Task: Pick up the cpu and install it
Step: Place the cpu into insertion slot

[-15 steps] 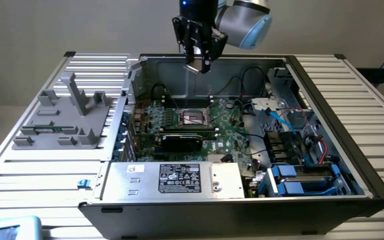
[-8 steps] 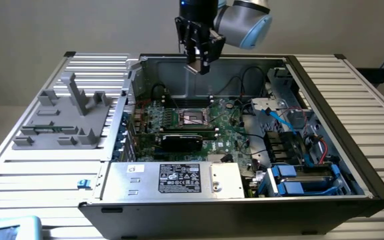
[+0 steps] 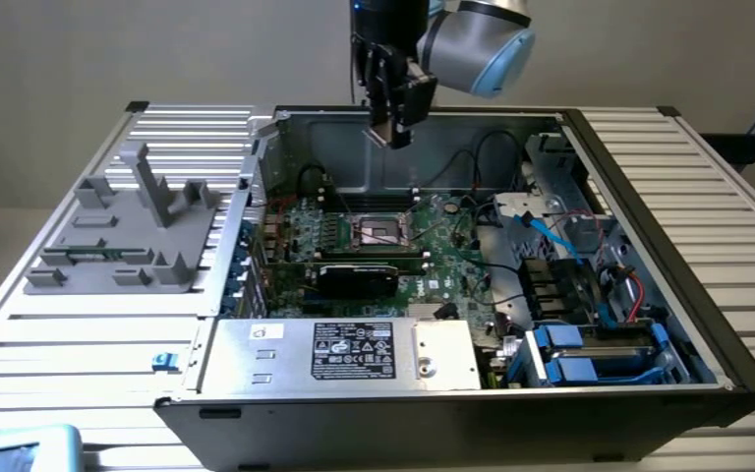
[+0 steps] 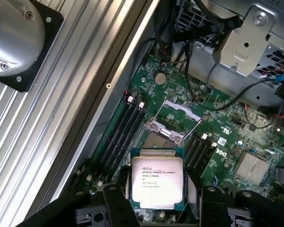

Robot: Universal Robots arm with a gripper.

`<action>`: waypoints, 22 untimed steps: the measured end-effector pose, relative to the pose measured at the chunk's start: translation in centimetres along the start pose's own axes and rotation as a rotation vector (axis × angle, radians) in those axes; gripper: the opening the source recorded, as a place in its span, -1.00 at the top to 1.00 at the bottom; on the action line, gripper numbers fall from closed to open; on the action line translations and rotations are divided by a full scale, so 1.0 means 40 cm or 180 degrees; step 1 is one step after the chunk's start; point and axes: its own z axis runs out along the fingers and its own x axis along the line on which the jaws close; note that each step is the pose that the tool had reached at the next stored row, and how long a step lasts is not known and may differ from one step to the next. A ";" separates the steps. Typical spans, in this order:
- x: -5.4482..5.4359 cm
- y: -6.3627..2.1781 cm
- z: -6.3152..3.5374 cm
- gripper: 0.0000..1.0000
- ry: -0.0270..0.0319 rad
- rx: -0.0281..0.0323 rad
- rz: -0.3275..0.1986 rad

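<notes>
The cpu (image 4: pixel 157 182), a small square chip with a shiny metal top and printed text, sits between my gripper's (image 4: pixel 158 197) two black fingers (image 4: pixel 117 204), which are shut on its edges. It hangs above the green motherboard (image 4: pixel 222 127), well above the open socket (image 4: pixel 168 125), whose metal frame is lifted. In the exterior view my gripper (image 3: pixel 392 133) hovers over the open computer case (image 3: pixel 692 324), near its back wall, well above the socket (image 3: pixel 380 231).
A grey fixture (image 3: pixel 129 226) stands on the slatted table at the exterior view's left. Inside the case are a black card (image 3: pixel 371 275), a labelled power supply (image 3: pixel 338 354), loose cables (image 3: pixel 535 231) and blue drive bays (image 3: pixel 588 354). Memory slots (image 4: pixel 125 127) flank the socket.
</notes>
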 end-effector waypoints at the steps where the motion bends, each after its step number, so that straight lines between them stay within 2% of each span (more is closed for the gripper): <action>1: 0.000 0.000 0.001 -0.11 -0.0002 0.0000 0.0056; 13: 0.000 0.000 0.007 -0.11 -0.0034 0.0005 0.0734; 22: 0.000 -0.001 0.022 -0.11 -0.0057 0.0008 0.1253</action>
